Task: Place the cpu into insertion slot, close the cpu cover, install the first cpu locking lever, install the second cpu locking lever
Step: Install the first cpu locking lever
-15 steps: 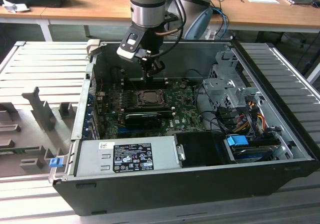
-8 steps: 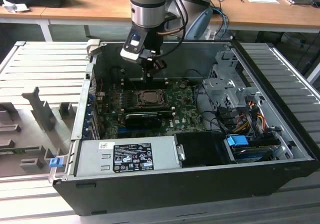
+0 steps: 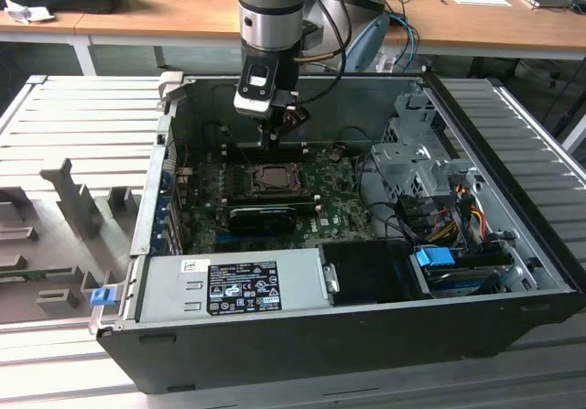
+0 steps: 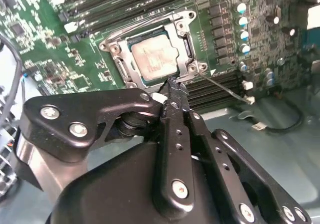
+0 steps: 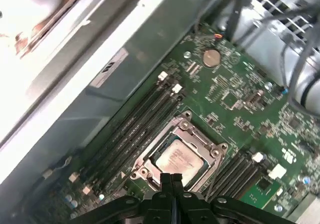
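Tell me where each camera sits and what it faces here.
Exterior view: off the arm, looking down into the open computer case; arm and gripper show.
First wrist view: on the arm, facing past the gripper at the cpu.
Second wrist view: likewise, gripper body in front.
Both share cpu under cpu cover.

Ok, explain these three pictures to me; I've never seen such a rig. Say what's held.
A robot arm with a gripper reaches into an open computer case. The exterior view watches from off the arm. Both wrist views ride on the arm and look past the gripper at the board. On the green motherboard the cpu lies in place, with the cpu cover flat around it. The gripper is shut, its tips near the cover's edge, holding nothing I can see.
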Controlling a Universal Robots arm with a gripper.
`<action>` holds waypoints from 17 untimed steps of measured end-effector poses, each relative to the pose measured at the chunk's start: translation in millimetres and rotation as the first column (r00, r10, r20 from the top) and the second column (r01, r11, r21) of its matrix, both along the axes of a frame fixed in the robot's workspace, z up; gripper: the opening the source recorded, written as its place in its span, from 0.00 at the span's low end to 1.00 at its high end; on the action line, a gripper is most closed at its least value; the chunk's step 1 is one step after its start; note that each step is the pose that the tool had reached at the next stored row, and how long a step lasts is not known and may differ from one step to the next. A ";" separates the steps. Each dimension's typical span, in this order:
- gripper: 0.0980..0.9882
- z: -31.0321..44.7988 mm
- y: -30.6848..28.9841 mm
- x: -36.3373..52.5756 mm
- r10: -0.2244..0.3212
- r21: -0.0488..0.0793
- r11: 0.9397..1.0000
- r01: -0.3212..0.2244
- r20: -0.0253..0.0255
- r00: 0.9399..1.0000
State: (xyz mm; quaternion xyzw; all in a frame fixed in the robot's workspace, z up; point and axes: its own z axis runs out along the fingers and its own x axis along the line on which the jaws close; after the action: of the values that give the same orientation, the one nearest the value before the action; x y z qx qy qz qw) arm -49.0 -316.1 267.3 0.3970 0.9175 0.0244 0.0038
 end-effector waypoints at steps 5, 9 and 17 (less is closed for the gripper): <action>0.01 0.0 0.0 0.0 0.121 0.000 0.993 -0.121 0.000 0.993; 0.01 0.0 0.0 0.0 0.223 0.000 0.975 -0.223 0.000 0.975; 0.01 -1.3 0.0 -0.1 0.429 0.000 0.903 -0.429 0.000 0.903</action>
State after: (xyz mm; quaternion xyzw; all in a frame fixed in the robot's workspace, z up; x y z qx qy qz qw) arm -49.2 -316.1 266.0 0.1854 0.9824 0.0245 -0.0018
